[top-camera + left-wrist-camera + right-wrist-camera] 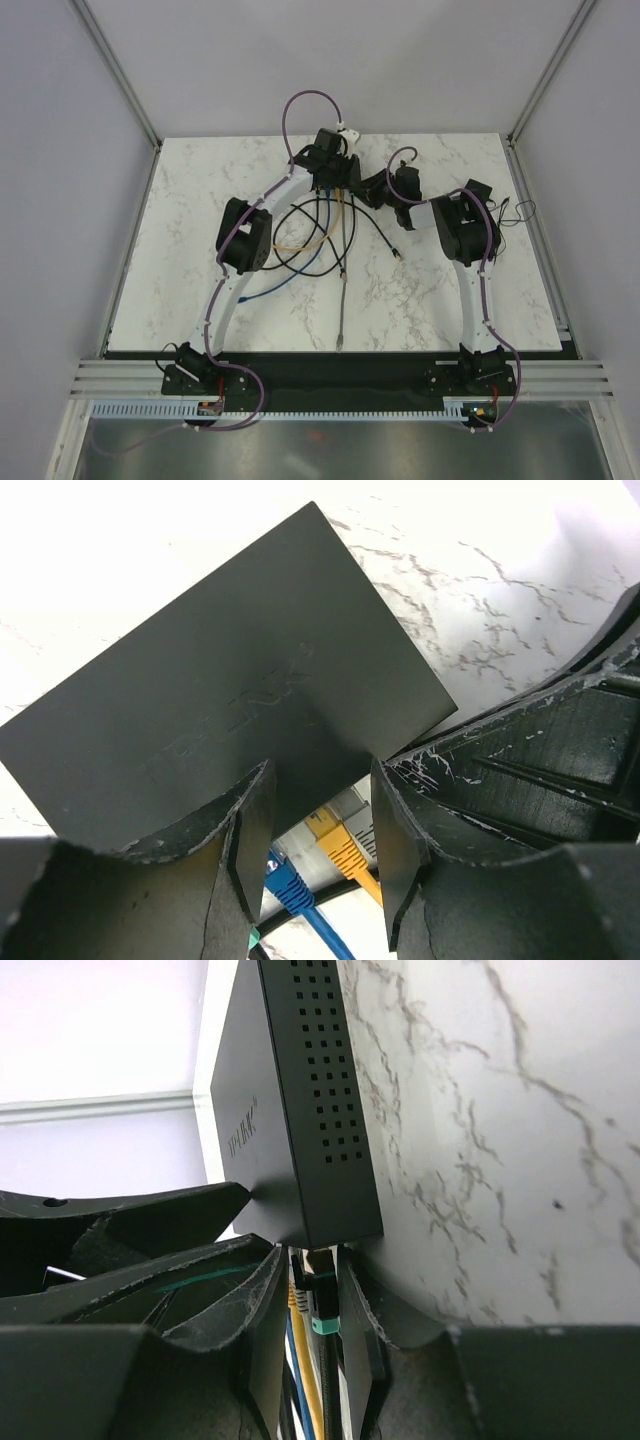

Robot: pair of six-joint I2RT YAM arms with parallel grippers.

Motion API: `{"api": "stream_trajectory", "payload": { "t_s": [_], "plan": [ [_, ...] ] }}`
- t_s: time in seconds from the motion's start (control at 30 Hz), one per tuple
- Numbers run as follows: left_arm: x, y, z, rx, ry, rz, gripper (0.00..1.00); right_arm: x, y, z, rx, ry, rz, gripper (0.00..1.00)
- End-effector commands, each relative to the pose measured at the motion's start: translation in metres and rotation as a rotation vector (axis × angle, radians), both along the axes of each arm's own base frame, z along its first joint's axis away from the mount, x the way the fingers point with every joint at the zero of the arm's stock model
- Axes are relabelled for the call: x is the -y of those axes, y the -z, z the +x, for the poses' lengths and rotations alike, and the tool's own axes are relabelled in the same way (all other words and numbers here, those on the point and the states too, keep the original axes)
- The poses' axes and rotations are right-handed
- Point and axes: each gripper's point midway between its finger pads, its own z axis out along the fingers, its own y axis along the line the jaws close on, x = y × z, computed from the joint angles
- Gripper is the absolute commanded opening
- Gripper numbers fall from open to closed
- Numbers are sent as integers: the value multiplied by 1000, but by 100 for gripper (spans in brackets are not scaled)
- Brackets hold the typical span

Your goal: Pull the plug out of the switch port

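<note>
The switch (230,680) sits upper-middle in the overhead view, where the cables (320,235) fan out. The lid embossing faintly reads TP-LINK. The left gripper (320,770) has its claw spread apart over the port edge, with a yellow plug (340,845) and a blue plug (290,885) showing between. The right gripper (312,1260) straddles the teal-tabbed plug (320,1305); pinched or not, can't tell.

Soft, even light throughout; the counter (120,540) glared white in the left wrist view, and the near fingers (150,900) blurred.
</note>
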Motion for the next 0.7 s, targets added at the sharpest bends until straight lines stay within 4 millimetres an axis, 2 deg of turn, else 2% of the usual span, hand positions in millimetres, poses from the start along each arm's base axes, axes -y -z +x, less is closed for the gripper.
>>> {"api": "stream_trajectory", "payload": {
  "t_s": [0.0, 0.33, 0.43, 0.47, 0.53, 0.6, 0.67],
  "plan": [
    [3, -19, -8, -16, 7, -40, 50, 10, 28, 13, -16, 97, -98, 34],
    [2, -15, -8, -19, 1, -30, 50, 19, 38, 4, -33, 120, -77, 27],
    [4, -11, -9, -22, 25, -25, 50, 22, 41, 2, -35, 122, -63, 17],
    [5, -9, -11, -22, 33, -15, 50, 22, 41, 2, -36, 118, -61, 10],
    [0, -6, -11, 7, 36, 48, 54, 21, 42, 3, -38, 108, -55, 4],
    [0, -1, -14, 30, 62, 108, 57, 20, 40, 5, -30, 100, -54, 0],
    [-7, -1, -12, 47, 34, 140, 57, 19, 40, 7, -38, 91, -72, 0]
  ]
}}
